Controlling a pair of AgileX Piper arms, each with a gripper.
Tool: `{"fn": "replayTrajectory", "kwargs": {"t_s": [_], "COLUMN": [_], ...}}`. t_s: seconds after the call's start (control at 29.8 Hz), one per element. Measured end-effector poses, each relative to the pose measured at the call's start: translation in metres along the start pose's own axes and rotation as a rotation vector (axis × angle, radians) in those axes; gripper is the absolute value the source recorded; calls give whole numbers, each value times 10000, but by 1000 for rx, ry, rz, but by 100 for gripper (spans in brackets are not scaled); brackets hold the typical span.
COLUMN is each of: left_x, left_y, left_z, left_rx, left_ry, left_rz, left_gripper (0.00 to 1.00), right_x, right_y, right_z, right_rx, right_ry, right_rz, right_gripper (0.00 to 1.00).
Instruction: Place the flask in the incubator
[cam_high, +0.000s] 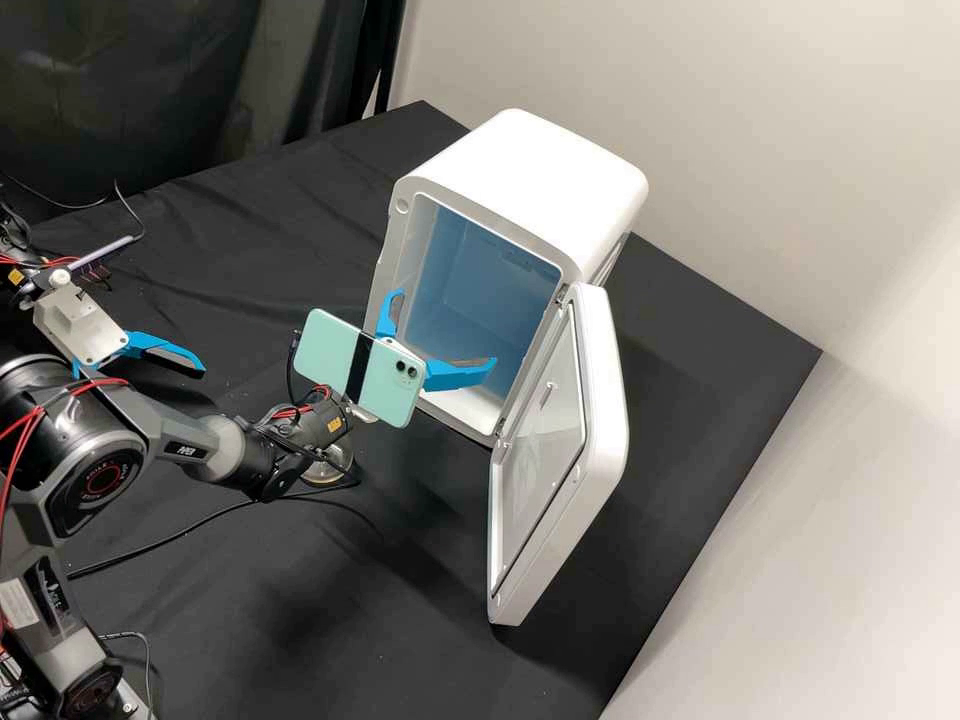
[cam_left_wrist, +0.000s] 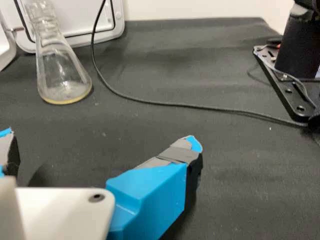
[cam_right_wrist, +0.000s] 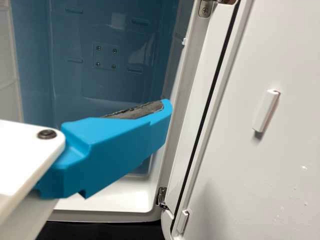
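The flask (cam_left_wrist: 60, 70) stands upright on the bench (cam_high: 300, 620), about seven o'clock of the incubator (cam_high: 530, 190), with a cable (cam_left_wrist: 150, 101) just beside it. The right claw (cam_high: 440, 330), spread and empty, sits in the incubator's mouth, and the door (cam_high: 560, 450) is swung toward five o'clock. The left claw (cam_left_wrist: 97, 145), also spread, hovers at nine o'clock.

— How is the light in the high view?

— Bright and even. The white wall (cam_high: 800, 150) is almost washed out, and the top of the incubator (cam_high: 540, 170) glows. The black bench (cam_high: 300, 200) swallows the light, with only a dull sheen along its creases.

— Any shadows?

— Soft ones. In the left wrist view a dark patch lies under the blue finger (cam_left_wrist: 160, 180), and the flask (cam_left_wrist: 60, 75) carries small white glints (the light seems to fall from above).

— And the right wrist view?

— The inner face of the door (cam_right_wrist: 260, 150) is brightly lit. The blue cavity beside it is dimmer, with a pale reflection on its back wall.
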Motion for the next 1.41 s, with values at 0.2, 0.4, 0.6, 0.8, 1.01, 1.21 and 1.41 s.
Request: {"fn": "replayTrajectory", "kwargs": {"t_s": [0.2,0.4,0.6,0.8,1.01,1.21,1.41], "left_x": [-17,-71,-97,-125,-172,-194,-228], "left_y": [12,46,116,120,134,190,266], "left_z": [-75,-260,-457,-573,-653,-636,-577], "left_rx": [-11,-43,-70,-89,-131,-119,-112], "left_ry": [32,87,160,209,232,221,163], "left_rz": [8,27,67,78,92,117,140], "left_gripper": [100,100,100,100,100,100,100], "right_x": [0,0,0,0,0,0,0], "right_y": [0,0,0,0,0,0,0], "right_z": [0,0,0,0,0,0,0], "right_rx": [0,0,0,0,0,0,0], "right_ry": [0,0,0,0,0,0,0], "right_rz": [0,0,0,0,0,0,0], "right_gripper": [100,100,100,100,100,100,100]}}
